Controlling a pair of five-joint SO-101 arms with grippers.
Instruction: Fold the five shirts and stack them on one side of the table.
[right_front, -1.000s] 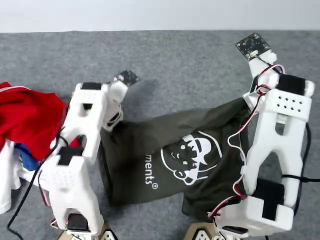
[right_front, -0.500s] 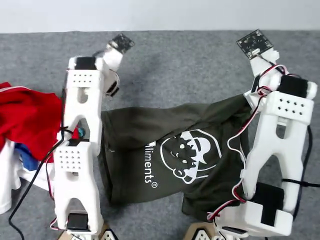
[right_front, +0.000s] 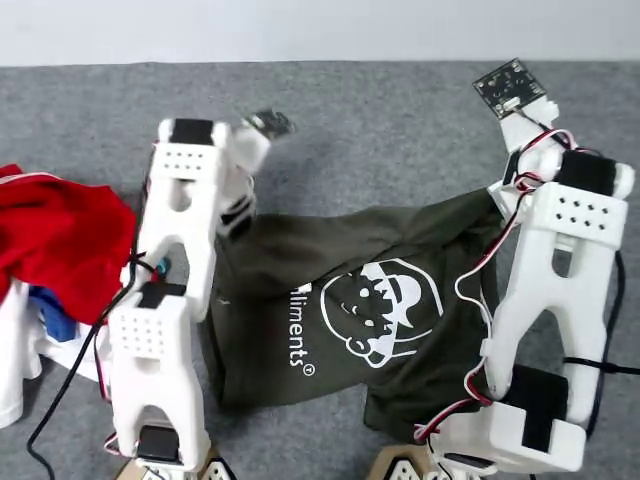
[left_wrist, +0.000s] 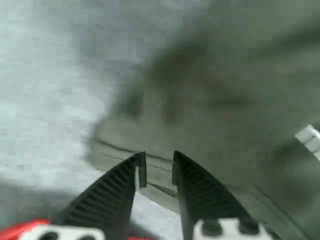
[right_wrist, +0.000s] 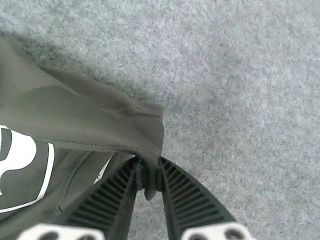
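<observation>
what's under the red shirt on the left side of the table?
From beneath the red shirt, blue fabric and white fabric stick out. Whether those are separate shirts, and anything else below, is covered.

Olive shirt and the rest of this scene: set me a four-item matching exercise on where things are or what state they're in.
1. dark olive cotton shirt with white print
2. red cloth shirt
3. left gripper
4. right gripper

A. shut on a shirt's edge
B. bunched in a heap, ungripped
C. jaws apart over a hem
D. spread out, print facing up

Pairs: 1-D, 2-B, 3-C, 4-A
</observation>
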